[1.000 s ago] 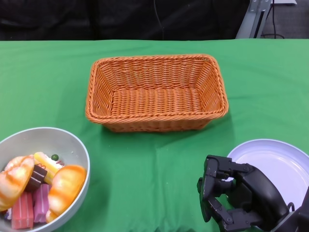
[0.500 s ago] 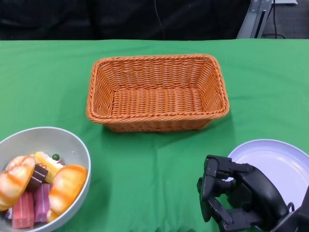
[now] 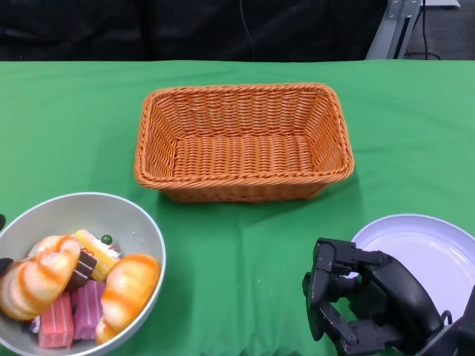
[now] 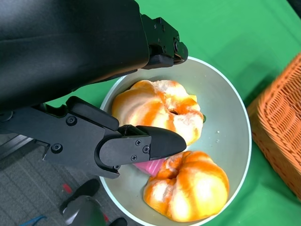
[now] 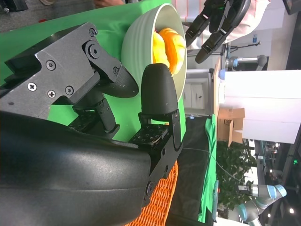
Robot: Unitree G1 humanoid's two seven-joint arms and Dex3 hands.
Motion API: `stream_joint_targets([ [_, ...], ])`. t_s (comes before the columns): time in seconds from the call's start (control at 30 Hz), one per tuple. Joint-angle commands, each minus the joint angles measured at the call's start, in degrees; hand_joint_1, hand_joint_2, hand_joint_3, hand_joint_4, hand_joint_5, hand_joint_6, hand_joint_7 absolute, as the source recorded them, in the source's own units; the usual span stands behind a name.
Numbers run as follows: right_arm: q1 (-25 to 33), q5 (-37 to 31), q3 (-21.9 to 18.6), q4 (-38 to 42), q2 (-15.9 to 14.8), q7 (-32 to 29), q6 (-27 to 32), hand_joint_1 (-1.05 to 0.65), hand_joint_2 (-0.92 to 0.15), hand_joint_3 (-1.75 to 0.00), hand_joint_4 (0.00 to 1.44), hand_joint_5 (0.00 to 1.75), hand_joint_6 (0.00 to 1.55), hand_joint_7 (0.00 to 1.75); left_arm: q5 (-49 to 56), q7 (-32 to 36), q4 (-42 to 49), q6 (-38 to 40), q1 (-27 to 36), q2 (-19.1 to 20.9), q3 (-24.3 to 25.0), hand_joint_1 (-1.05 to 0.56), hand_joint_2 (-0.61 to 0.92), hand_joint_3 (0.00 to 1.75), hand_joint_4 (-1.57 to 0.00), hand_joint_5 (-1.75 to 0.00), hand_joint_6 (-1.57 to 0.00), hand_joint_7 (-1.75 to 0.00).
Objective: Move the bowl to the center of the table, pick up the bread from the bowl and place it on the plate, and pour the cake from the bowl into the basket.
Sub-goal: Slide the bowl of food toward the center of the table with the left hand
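Observation:
The grey bowl [image 3: 93, 211] sits at the table's near left and holds two orange-glazed breads [image 3: 128, 289] and several small cakes [image 3: 74, 311]. In the left wrist view my left hand [image 4: 84, 70] is open at the bowl's rim, one of its fingers [image 4: 141, 143] lying inside above a bread [image 4: 160, 108]. The head view shows only a sliver of that hand at the left edge. My right hand [image 3: 367, 308] rests near the front right, holding nothing, its fingers nearly closed, just left of the white plate [image 3: 430, 252]. The orange wicker basket [image 3: 245, 89] stands in the middle.
Green cloth covers the table. A strip of bare cloth lies between the bowl and my right hand, in front of the basket. In the right wrist view the bowl [image 5: 141, 37] and my left hand [image 5: 218, 21] appear beyond my right hand [image 5: 94, 117].
The bowl with its breads and cakes has slid to the right, toward the table's middle, pushed by my open left hand. My right hand, the basket and the plate have stayed put.

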Motion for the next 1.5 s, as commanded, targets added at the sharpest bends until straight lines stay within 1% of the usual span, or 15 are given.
stream_joint_targets([
  [0.03,-0.04,0.44,-0.12,0.34,-0.13,0.21,-0.79,-0.09,-0.54,-1.21,0.80,1.75,0.65,1.54,-0.06,0.00,-1.61,0.23,0.76,0.75,0.23,-0.59,0.92,0.51,-0.27,-0.07,-0.13,-0.02],
  [0.27,0.15,0.13,0.11,-0.06,-0.21,-0.03,-0.75,-0.08,-0.54,-1.21,0.79,1.75,0.66,1.54,-0.13,1.05,-3.77,2.14,0.61,-0.40,-0.88,-0.56,0.92,0.50,-0.25,-0.05,-0.13,-0.01],
  [0.57,0.04,0.44,0.06,0.64,-0.12,0.21,-1.22,-0.09,-0.55,-1.20,0.79,1.75,0.65,1.54,0.54,3.93,-6.31,5.16,-0.09,-1.61,-3.12,-0.58,0.92,0.50,-0.23,-0.03,-0.12,0.00],
  [0.7,0.01,0.77,0.15,0.53,-0.07,0.29,-0.55,-0.08,-0.55,-1.19,0.79,1.75,0.65,1.53,1.87,5.38,-6.78,4.86,0.02,-1.71,-4.38,-0.56,0.92,0.52,-0.26,-0.04,-0.13,-0.01],
  [1.0,0.16,0.08,0.48,0.52,0.08,-0.19,-1.32,-0.08,-0.55,-1.19,0.79,1.75,0.66,1.53,2.51,5.27,-6.59,3.26,-0.52,-2.47,-6.16,-0.58,0.92,0.52,-0.31,-0.06,-0.17,-0.02],
  [1.17,0.18,-0.29,0.66,0.75,0.23,-0.60,-1.77,-0.07,-0.55,-1.19,0.79,1.75,0.65,1.53,2.34,5.12,-6.81,1.95,-0.67,-2.84,-6.89,-0.58,0.92,0.52,-0.32,-0.05,-0.18,-0.02],
  [1.37,-0.01,-0.45,0.68,1.23,-0.09,-0.68,-1.80,-0.08,-0.55,-1.20,0.79,1.75,0.65,1.53,1.62,5.80,-8.25,3.99,-1.49,-3.80,-7.46,-0.59,0.92,0.51,-0.37,-0.07,-0.18,-0.01],
  [1.5,-0.06,-0.57,0.70,1.32,-0.19,-0.80,-1.68,-0.08,-0.54,-1.20,0.80,1.75,0.66,1.53,1.53,5.84,-8.72,4.58,-2.07,-4.21,-8.07,-0.58,0.92,0.50,-0.36,-0.07,-0.19,-0.02],
])
